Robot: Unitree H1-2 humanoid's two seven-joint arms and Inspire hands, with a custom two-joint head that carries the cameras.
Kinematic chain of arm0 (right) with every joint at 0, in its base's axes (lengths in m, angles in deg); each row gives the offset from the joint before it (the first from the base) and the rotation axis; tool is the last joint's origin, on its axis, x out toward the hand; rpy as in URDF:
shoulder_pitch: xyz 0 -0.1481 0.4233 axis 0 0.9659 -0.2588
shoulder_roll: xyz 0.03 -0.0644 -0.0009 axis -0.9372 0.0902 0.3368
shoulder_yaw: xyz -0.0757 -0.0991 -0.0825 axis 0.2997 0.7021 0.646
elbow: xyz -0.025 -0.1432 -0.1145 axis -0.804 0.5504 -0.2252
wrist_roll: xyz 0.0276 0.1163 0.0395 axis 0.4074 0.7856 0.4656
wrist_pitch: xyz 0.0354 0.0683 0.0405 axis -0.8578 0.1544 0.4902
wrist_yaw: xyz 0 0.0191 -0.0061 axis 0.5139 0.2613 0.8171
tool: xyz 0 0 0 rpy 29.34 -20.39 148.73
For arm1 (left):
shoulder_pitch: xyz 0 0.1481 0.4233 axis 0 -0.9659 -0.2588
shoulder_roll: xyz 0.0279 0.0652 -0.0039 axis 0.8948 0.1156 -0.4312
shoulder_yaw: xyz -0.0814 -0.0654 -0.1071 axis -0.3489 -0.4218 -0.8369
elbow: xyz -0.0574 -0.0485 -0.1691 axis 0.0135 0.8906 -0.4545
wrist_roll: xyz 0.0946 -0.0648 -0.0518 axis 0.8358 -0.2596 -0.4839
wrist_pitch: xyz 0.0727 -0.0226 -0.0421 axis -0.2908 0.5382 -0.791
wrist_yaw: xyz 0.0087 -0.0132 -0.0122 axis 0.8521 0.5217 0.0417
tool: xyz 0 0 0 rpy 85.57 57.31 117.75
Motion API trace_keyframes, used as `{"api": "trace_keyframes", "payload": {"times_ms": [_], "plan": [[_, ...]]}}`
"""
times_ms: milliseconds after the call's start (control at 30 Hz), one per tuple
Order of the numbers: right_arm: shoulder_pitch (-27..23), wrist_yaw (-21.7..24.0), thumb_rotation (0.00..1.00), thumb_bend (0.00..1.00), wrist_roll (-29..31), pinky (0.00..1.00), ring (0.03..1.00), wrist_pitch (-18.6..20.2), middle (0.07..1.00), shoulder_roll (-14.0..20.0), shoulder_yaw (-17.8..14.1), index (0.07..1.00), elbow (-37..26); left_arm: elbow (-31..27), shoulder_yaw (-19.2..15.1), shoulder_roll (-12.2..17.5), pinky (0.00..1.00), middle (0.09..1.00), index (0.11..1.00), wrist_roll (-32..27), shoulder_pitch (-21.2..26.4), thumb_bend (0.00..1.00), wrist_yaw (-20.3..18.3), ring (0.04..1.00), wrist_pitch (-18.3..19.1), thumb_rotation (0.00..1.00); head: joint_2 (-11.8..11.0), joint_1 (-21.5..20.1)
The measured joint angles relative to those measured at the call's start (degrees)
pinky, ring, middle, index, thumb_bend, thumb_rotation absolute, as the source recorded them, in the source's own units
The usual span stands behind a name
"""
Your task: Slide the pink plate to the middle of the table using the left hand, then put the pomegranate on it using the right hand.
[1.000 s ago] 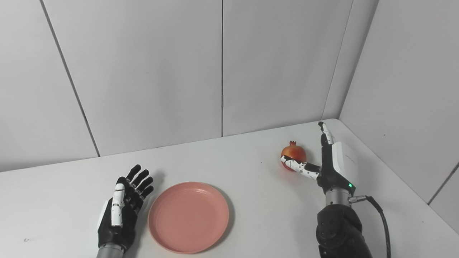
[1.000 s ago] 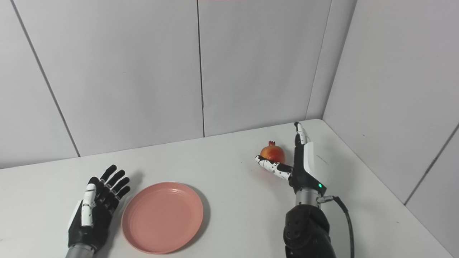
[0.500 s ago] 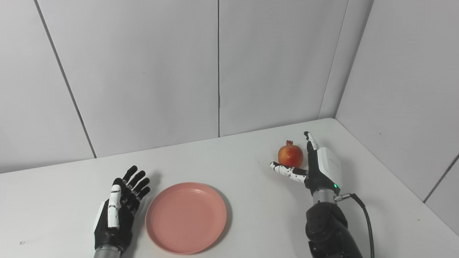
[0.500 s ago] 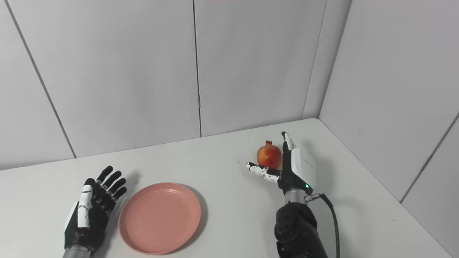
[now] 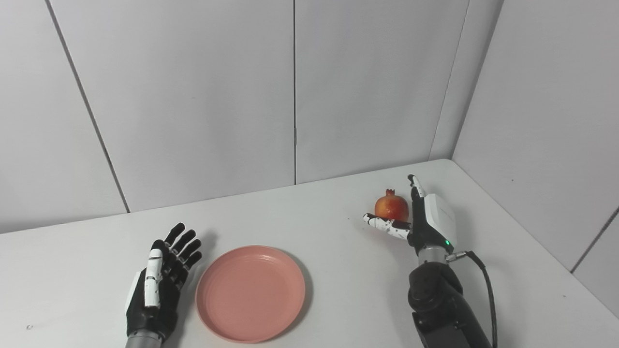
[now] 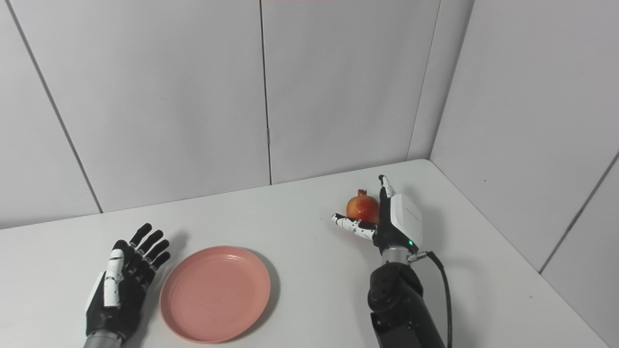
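The pink plate (image 5: 250, 292) lies flat on the white table (image 5: 338, 270), near the front edge and left of the middle. My left hand (image 5: 162, 285) rests just left of the plate's rim, open, fingers spread and pointing away from me, holding nothing. The pomegranate (image 5: 390, 206), red-orange with its crown up, stands on the table at the right rear. My right hand (image 5: 428, 220) is open and upright right beside it. Its thumb (image 5: 384, 225) reaches across the front of the fruit and its straight fingers (image 5: 415, 186) stand at the fruit's right side, not closed on it.
Grey wall panels (image 5: 295, 96) close off the table at the back and along the right side, meeting in a corner behind the pomegranate. A black cable (image 5: 486, 280) hangs from my right wrist over the table's right part.
The camera shifted slightly. My right hand has drawn in leftward against the pomegranate, its thumb now across the fruit's front. Plate, pomegranate and left hand have stayed put.
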Motion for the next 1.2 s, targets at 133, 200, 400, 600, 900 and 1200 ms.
{"api": "trace_keyframes", "payload": {"times_ms": [133, 200, 400, 600, 900, 1200], "plan": [[-1.1, -0.2, 0.47, 0.99, 0.3, 0.68, 0.832, 0.0, 0.910, 0.5, 0.0, 0.937, 1.3, 0.0, 0.0, 0.0, 0.88, 0.877, 0.859, 0.0, 0.0, 0.39, 0.0, 0.869, 0.2, 1.00, 0.2, 0.1], [-1.2, -0.2, 0.47, 0.99, 0.4, 0.68, 0.832, 0.0, 0.907, 0.5, 0.0, 0.935, 1.7, 0.0, 0.0, 0.1, 0.88, 0.876, 0.859, 0.0, 0.0, 0.38, 0.0, 0.867, 0.2, 1.00, 0.3, 0.1], [-1.6, -0.3, 0.46, 0.98, 0.7, 0.69, 0.834, 0.0, 0.905, 0.7, 0.1, 0.932, 3.3, 0.0, 0.0, 0.1, 0.88, 0.876, 0.863, 0.0, 0.0, 0.39, -0.1, 0.867, 0.3, 1.00, 0.4, 0.3], [-2.2, -0.3, 0.44, 0.98, 0.8, 0.69, 0.835, 0.0, 0.908, 1.1, 0.6, 0.931, 4.0, 0.0, 0.0, 0.2, 0.88, 0.879, 0.864, 0.0, 0.0, 0.39, -0.5, 0.870, 0.3, 1.00, 0.4, 0.4], [-3.0, 0.5, 0.43, 0.98, 0.4, 0.70, 0.841, 0.5, 0.909, 1.1, 0.6, 0.933, 5.1, -0.5, 0.0, 0.3, 0.88, 0.875, 0.859, 0.0, -0.1, 0.39, -0.5, 0.867, 0.5, 1.00, 0.6, 0.5], [-3.1, 1.4, 0.38, 0.97, 0.0, 0.71, 0.847, 0.6, 0.911, 1.1, 0.8, 0.912, 5.3, -0.8, 0.0, 0.3, 0.88, 0.877, 0.862, 0.1, -0.3, 0.39, -0.5, 0.869, 0.7, 1.00, 0.9, 0.8]]}}
